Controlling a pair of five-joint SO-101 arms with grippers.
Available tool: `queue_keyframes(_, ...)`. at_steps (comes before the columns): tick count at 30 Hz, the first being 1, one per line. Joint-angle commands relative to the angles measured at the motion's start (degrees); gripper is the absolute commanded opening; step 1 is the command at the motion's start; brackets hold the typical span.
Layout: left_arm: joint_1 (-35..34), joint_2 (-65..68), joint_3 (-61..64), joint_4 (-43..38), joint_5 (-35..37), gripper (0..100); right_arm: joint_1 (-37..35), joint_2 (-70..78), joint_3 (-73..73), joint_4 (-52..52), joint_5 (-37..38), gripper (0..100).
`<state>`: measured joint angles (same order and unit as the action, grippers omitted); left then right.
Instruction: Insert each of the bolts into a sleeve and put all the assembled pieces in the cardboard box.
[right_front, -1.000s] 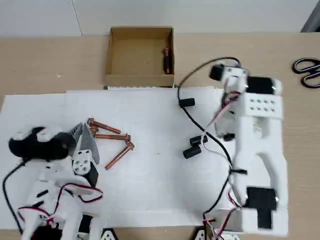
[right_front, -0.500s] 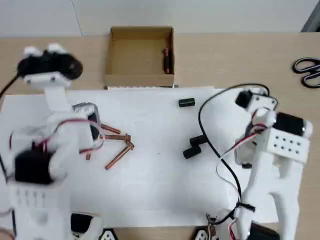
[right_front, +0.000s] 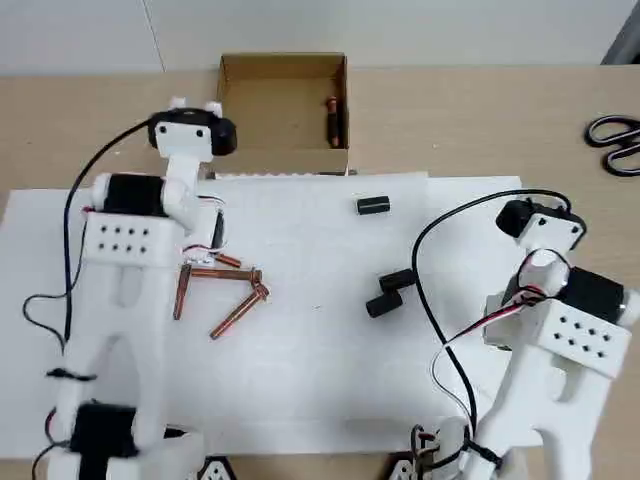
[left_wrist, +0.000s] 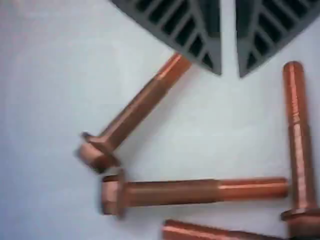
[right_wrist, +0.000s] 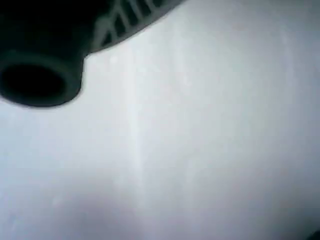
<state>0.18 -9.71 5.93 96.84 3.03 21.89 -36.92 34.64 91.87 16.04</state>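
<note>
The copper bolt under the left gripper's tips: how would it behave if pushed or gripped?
The bolt has a round shank and flanged head, so a sideways push would probably roll it in an arc. It looks like solid metal: likely stiff, heavy for its size. Its smooth shank might slip in the left gripper.

A wooden table (right_front: 450, 110) bears a white sheet (right_front: 320, 370), cardboard box (right_front: 280, 160), scissors (right_front: 614, 143).
</note>
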Motion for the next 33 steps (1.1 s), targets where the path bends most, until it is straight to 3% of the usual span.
queue_keyframes(1, -3.3, 3.0, -2.5, 0.3, -2.6, 1, 0.5, -1.6, -0.3, -0.7, 0.6, 0.3)
queue_keyframes(8, -8.6, 8.4, -2.5, -1.8, -9.1, 1, 0.5, -1.6, 0.4, -1.6, 0.5, 0.3)
queue_keyframes(20, -8.7, 16.6, -2.5, -8.4, -13.7, 9, 0.5, -1.7, 1.2, -2.2, 0.5, 0.3)
queue_keyframes(33, -8.7, 25.3, -2.5, -15.5, -15.1, 10, 0.5, -1.7, 1.2, -2.2, 0.5, 0.3)
